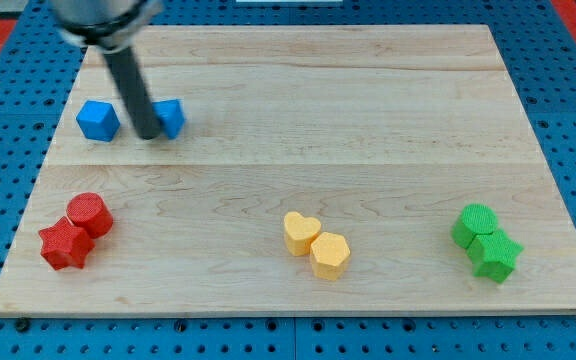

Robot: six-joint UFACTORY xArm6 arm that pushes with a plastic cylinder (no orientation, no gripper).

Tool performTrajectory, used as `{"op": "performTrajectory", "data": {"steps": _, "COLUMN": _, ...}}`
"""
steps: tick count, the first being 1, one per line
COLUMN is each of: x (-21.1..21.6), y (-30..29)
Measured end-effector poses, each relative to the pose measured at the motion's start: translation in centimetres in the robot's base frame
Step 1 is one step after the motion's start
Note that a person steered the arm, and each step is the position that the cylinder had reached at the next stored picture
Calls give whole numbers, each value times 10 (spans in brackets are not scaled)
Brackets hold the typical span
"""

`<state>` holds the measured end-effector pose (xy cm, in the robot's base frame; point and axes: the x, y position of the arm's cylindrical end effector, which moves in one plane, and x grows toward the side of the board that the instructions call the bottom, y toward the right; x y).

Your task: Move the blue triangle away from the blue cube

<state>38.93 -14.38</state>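
Observation:
The blue cube (97, 120) sits at the board's upper left. The blue triangle (171, 117) lies a short way to its right. My tip (148, 135) stands between the two, touching or nearly touching the triangle's left side and partly hiding it. The rod rises from there toward the view's top left.
A red cylinder (90, 214) and a red star (65, 244) sit at the lower left. A yellow heart (301, 232) and a yellow hexagon (330, 255) are at the lower middle. Two green blocks (486, 240) are at the lower right. The wooden board (348, 100) lies on a blue pegboard.

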Motion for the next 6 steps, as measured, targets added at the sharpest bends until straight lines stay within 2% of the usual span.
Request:
{"op": "performTrajectory", "data": {"steps": 1, "x": -28, "y": 15}}
{"op": "performTrajectory", "data": {"steps": 2, "x": -19, "y": -45}}
{"op": "performTrajectory", "data": {"steps": 3, "x": -50, "y": -27}}
{"op": "performTrajectory", "data": {"steps": 4, "x": -34, "y": 38}}
{"op": "performTrajectory", "data": {"steps": 5, "x": -12, "y": 73}}
{"op": "performTrajectory", "data": {"steps": 6, "x": -12, "y": 68}}
